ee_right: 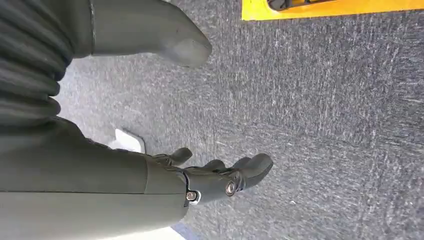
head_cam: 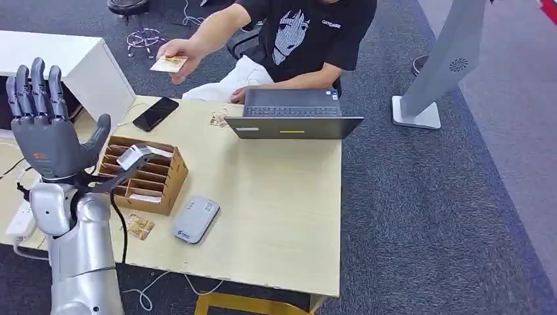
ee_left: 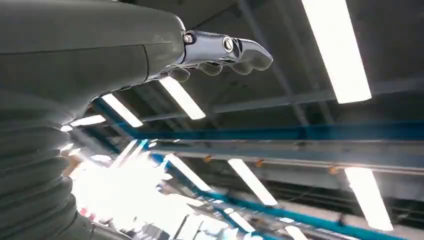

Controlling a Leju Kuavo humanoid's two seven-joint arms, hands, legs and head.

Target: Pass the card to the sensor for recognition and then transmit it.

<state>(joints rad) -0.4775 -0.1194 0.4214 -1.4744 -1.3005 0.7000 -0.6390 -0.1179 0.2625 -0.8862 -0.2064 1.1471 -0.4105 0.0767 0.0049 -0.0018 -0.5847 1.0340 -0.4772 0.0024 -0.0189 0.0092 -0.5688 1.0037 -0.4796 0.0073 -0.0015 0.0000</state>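
left hand (head_cam: 49, 134) raised, fingers spread, empty

floor: grey carpet (head_cam: 420, 197) | table (head_cam: 282, 216): light wood | ceiling: strip lights (ee_left: 337, 47)

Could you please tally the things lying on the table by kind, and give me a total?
Laptop: 1
Black phone: 1
Cardboard organiser box: 1
Grey sensor device: 1
Cards lying on the table: 2
Total: 6
A further card is held above the table in a person's hand, so it is not counted.
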